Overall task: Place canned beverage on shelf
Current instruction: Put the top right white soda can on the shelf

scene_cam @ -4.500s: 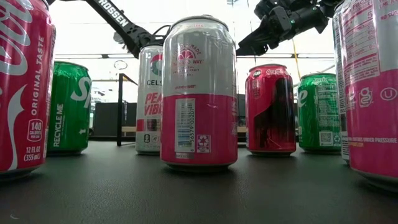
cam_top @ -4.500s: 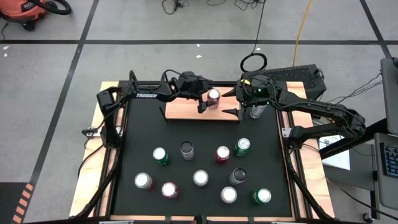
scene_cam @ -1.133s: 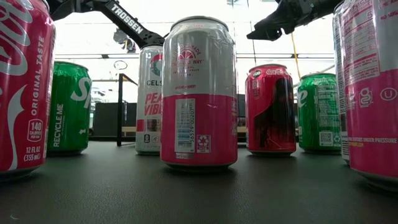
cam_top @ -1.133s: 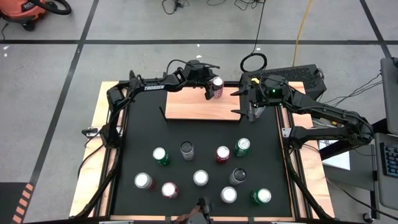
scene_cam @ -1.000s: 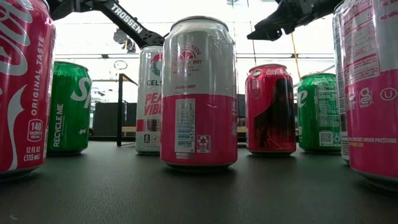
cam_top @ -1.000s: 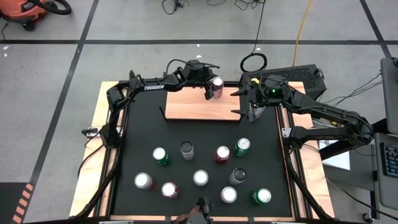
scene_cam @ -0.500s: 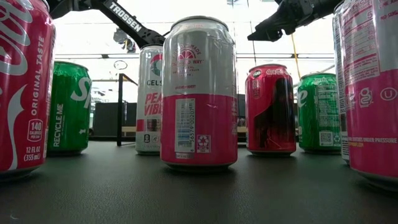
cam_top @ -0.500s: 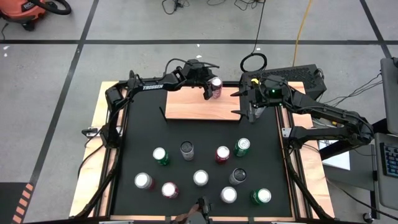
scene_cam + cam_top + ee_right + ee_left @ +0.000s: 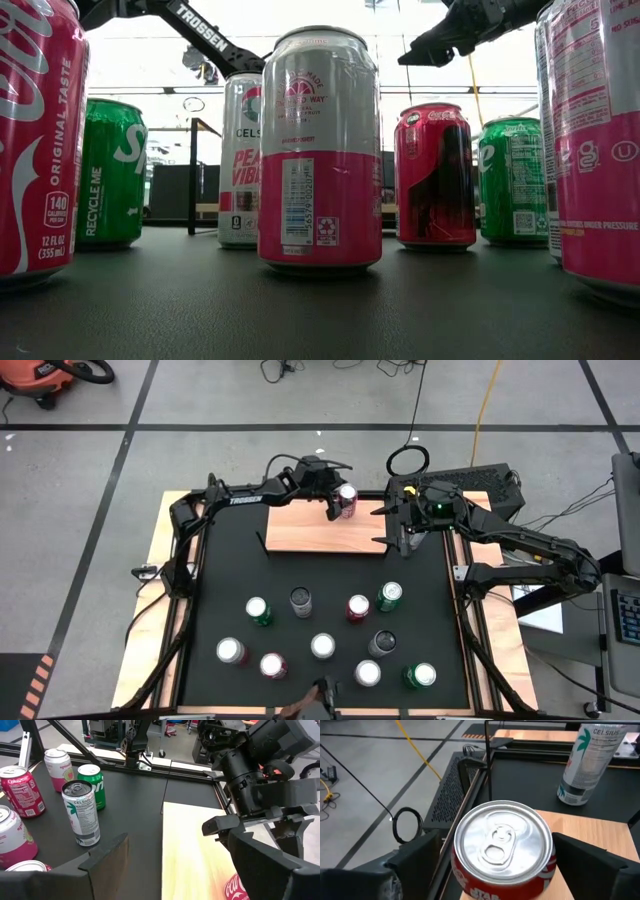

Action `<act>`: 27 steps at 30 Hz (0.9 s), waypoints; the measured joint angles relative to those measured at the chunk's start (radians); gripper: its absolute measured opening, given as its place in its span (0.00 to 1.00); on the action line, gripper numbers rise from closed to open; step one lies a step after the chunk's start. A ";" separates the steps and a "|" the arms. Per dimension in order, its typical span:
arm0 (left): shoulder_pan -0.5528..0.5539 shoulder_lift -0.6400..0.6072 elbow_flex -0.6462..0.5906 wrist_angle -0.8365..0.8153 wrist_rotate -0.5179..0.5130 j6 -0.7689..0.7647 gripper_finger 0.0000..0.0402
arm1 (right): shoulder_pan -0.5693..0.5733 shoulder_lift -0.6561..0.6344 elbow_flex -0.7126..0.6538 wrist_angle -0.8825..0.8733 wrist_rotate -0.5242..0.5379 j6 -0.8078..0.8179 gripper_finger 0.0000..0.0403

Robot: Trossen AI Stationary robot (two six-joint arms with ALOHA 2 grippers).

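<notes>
- In the low view I cannot see the shelf at all; the cans standing in front fill the picture, and both arms are cut off at the upper edge.
- In the left wrist view the lower part of the red can is cut off, so I cannot tell from there if its base rests flat on the board.
- From above, the red can stands upright near the far edge of the shelf, a little right of its middle, and the shelf lies at the far end of the black mat on the table.
- My left arm reaches from the left side across the far edge of the table, and its left end effector is around the red can.
- The left end effector's fingers stand on both sides of the can with a visible gap, so they are spread and do not grip it.
- My right arm comes from the right side, and the right end effector hangs just beside the right end of the shelf.
- Its fingers are wide apart and hold nothing.
- Ten other cans stand in a loose group on the near half of the mat.
</notes>
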 joint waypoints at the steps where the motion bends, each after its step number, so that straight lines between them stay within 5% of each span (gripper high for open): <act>1: 0.000 -0.005 0.000 -0.005 -0.004 0.001 0.93 | 0.000 0.000 0.000 0.000 0.000 0.000 0.79; 17: -0.046 -0.236 0.002 -0.180 -0.030 -0.072 0.93 | 0.000 0.000 0.000 -0.060 0.000 0.004 0.79; 27: -0.331 -0.350 -0.039 -0.501 -0.025 -0.079 0.93 | 0.035 0.003 0.000 -0.128 -0.003 0.116 0.79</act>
